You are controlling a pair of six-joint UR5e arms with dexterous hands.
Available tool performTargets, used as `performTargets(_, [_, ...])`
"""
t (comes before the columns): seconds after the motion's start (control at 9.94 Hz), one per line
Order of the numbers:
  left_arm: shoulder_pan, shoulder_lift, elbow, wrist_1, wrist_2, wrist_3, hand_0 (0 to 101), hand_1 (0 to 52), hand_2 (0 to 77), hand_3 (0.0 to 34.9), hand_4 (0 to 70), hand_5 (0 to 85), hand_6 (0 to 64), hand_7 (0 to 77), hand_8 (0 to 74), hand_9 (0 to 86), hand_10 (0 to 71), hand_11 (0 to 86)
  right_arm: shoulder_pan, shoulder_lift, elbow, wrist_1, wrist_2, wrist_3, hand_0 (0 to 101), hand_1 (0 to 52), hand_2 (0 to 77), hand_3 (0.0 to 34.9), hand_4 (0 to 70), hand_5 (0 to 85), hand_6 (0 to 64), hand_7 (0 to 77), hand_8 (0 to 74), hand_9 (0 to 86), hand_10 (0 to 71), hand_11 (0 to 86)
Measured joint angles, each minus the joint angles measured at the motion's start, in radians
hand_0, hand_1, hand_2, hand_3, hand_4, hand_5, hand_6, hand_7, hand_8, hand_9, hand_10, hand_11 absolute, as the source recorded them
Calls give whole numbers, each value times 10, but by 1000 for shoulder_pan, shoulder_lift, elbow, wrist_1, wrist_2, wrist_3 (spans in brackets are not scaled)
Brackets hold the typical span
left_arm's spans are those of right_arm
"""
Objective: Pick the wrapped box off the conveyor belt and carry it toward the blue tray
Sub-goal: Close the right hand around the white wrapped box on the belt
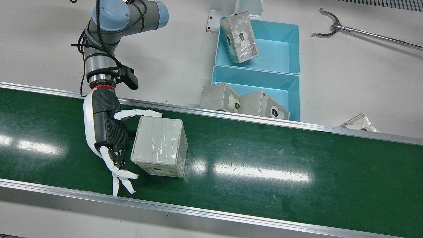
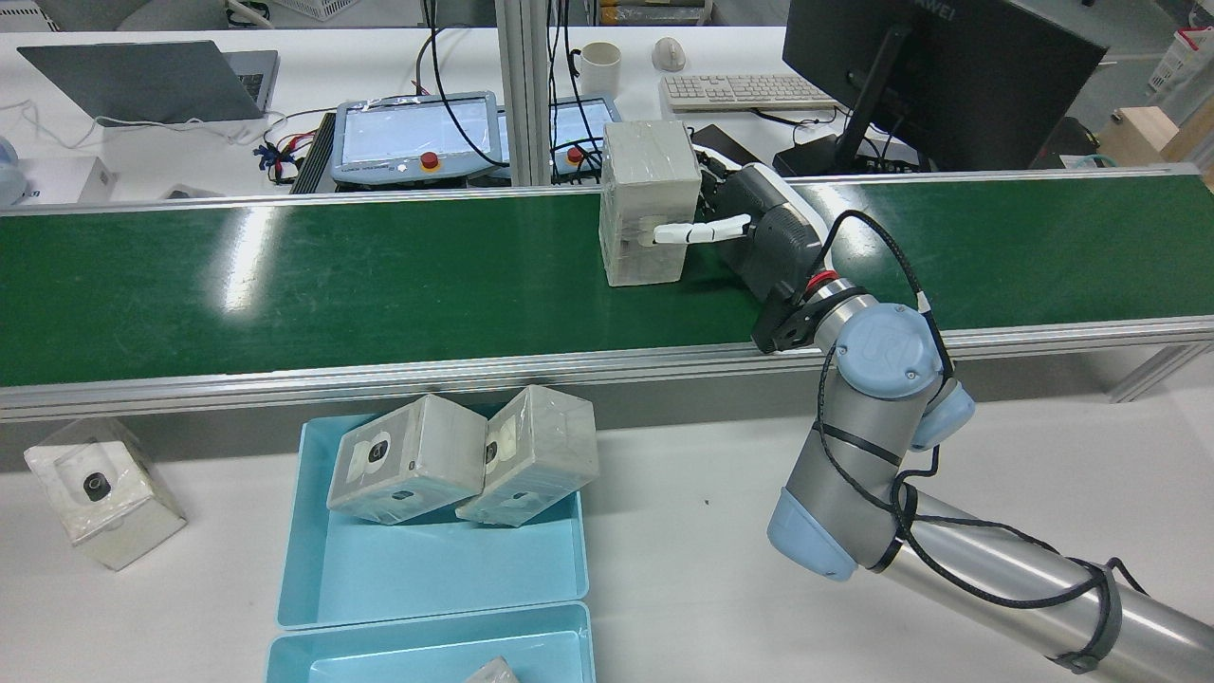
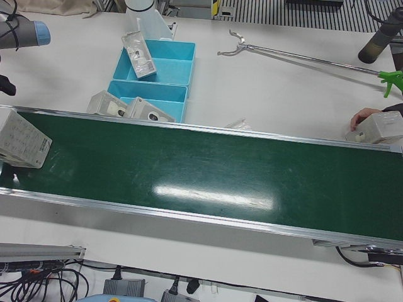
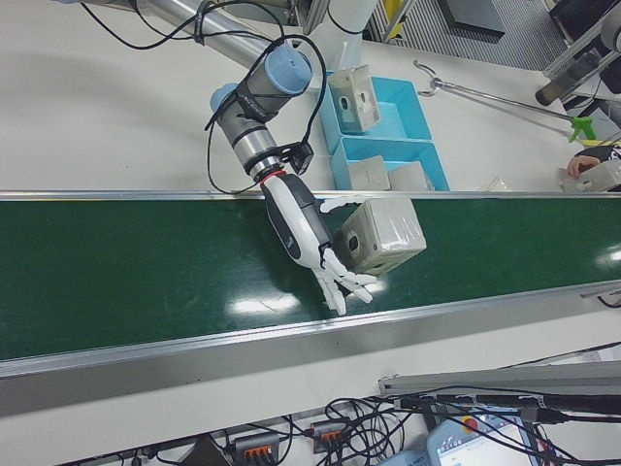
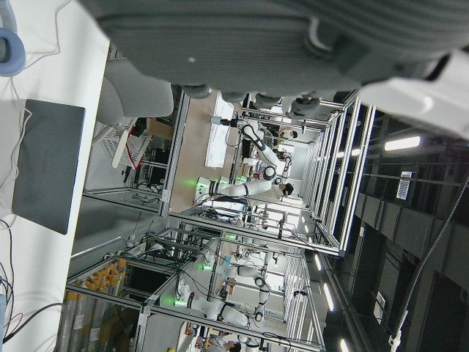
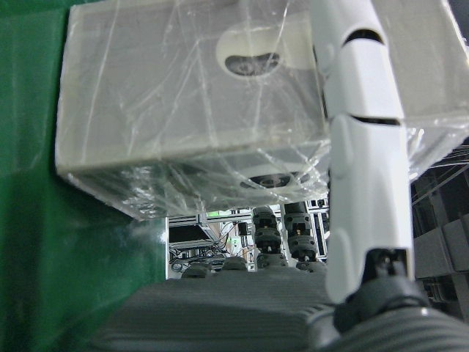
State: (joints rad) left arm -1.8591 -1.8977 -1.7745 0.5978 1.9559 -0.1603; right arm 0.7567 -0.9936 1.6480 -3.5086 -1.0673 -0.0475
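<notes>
My right hand (image 1: 105,132), white-shelled with dark grey padding, lies low over the glossy green conveyor belt (image 1: 264,158), palm turned toward the plastic-wrapped grey cardboard box (image 1: 160,146). In the front view one finger (image 1: 138,113) reaches along the box's far face and touches it; the other fingers (image 1: 120,175) are splayed past the near corner, off the box. The rear view shows the same single finger laid flat on the box's side. I log the hand as spread and cupping, not clamped; contact on the palm side is hidden, so I cannot tell whether it bears any load. The box appears to rest on the belt, tilted slightly, roughly mid-width.

Further right, beyond the belt's far rail, two light blue plastic trays (image 1: 284,49) sit end to end on the white table (image 1: 363,82). The far tray holds one wrapped box (image 1: 239,36) leaning on its wall; two more wrapped boxes (image 1: 243,103) sit inside the nearer tray at the belt side. A long metal grabber tool (image 1: 363,33) lies on the table at far right, and a plastic-wrapped box sits by the rail.

My left hand appears only as a blurred grey mass (image 5: 278,37) at the top of its own camera; its finger posture cannot be read.
</notes>
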Motion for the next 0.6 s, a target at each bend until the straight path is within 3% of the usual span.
performTargets(0.3, [0, 0, 0, 0, 0, 0, 0, 0, 11, 0, 0, 11, 5, 0, 5, 0, 5, 5, 3, -1, 0, -1, 1, 0, 495, 175, 125, 36, 60, 235, 0, 27, 0, 22, 0, 5])
performTargets(0.5, [0, 0, 0, 0, 0, 0, 0, 0, 11, 0, 0, 11, 5, 0, 5, 0, 5, 5, 6, -2, 0, -6, 1, -1, 494, 175, 125, 48, 60, 235, 16, 27, 0, 16, 0, 5])
performTargets(0.6, [0, 0, 0, 0, 0, 0, 0, 0, 11, 0, 0, 11, 5, 5, 5, 5, 0, 5, 7, -3, 0, -14, 0, -1, 507, 202, 185, 124, 44, 229, 11, 55, 0, 16, 0, 5])
